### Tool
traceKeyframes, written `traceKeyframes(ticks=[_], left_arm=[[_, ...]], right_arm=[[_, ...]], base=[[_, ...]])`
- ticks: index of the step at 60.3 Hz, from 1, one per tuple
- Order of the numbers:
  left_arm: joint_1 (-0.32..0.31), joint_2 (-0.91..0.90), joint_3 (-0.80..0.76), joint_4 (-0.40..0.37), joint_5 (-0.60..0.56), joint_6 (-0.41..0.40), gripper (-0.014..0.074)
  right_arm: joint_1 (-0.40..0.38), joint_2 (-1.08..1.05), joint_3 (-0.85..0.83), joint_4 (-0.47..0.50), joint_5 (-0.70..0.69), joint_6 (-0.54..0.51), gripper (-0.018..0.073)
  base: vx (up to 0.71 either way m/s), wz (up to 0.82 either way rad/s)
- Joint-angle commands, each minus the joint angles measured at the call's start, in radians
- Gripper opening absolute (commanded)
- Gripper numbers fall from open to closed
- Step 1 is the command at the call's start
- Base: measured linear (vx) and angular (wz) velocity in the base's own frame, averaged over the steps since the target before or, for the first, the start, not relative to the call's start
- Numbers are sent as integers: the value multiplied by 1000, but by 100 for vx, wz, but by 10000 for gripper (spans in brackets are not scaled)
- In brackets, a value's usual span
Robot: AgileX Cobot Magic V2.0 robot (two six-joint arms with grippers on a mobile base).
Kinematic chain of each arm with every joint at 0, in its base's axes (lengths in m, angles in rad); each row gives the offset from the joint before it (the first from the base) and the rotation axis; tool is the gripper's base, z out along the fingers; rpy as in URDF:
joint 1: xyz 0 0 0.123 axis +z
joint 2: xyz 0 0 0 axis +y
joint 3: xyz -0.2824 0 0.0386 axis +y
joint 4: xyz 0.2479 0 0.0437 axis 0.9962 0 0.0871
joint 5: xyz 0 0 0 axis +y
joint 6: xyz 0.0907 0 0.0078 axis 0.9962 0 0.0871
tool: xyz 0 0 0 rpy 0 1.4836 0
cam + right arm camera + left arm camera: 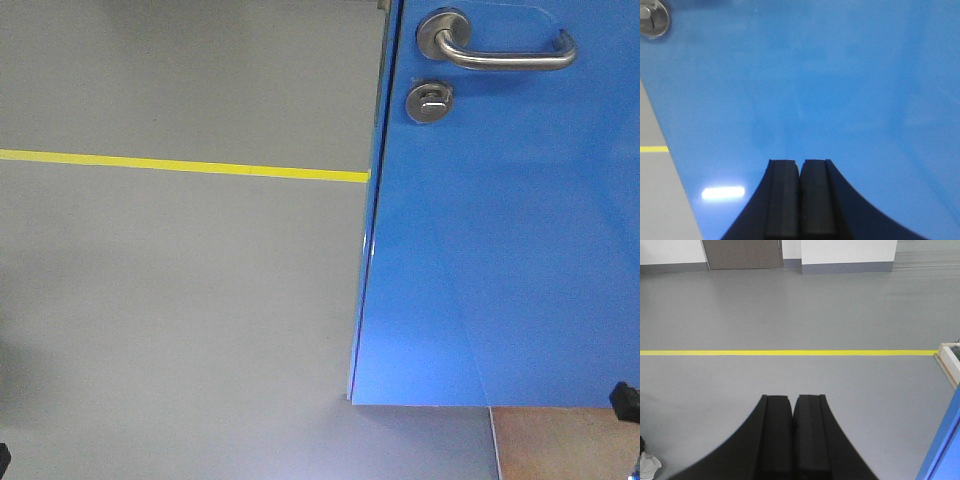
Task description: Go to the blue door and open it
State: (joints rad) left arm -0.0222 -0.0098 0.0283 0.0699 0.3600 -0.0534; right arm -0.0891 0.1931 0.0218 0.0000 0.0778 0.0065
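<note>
Door (500, 250) fills the right half of your front view: one glossy blue panel, with one steel lever (500, 48) near the top and one round lock (430, 101) just below it. Its left edge runs down the middle of the frame and leans slightly, and its bottom edge ends above a strip of brownish floor (565, 445) at lower right. Left of that edge you have open grey floor (180, 300), crossed by one yellow line (180, 165) that stops at the door. In your left wrist view, the left gripper (792, 412) points out over the same grey floor with its two black fingers (777, 440) pressed together, holding nothing. The yellow line runs straight across ahead of it, a white wall (850, 250) with a grey base and one dark panel (742, 254) stands far back, and a sliver of the blue door shows at the lower right corner, beside a white-edged frame (951, 362). In your right wrist view, the right gripper (800, 170) faces the door panel squarely, fingers closed against each other and empty. Blue surface covers nearly everything; the lock sits at the top left corner, and a wedge of grey floor with a bit of yellow line shows along the left.
</note>
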Motion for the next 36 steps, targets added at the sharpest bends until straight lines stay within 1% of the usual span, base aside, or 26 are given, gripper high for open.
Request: traceKeyframes(ticks=[1,4,7,16,36], left_arm=[[0,-18,-20,-2,-82,-4,71],[0,-18,-20,-2,-82,-4,71],[0,-18,-20,-2,-82,-4,71],[0,-18,-20,-2,-82,-4,71],[0,-18,-20,-2,-82,-4,71]], right_arm=[[-2,-52,6,-11,-94,-14,-4],[-2,-91,18,-11,-86,-12,-4],[-2,-133,17,-8,-49,-12,-4],[-2,-214,17,19,-35,-12,-4],[-2,-213,17,18,-41,-12,-4]], base=[[0,0],[0,0],[0,0],[0,0],[0,0]])
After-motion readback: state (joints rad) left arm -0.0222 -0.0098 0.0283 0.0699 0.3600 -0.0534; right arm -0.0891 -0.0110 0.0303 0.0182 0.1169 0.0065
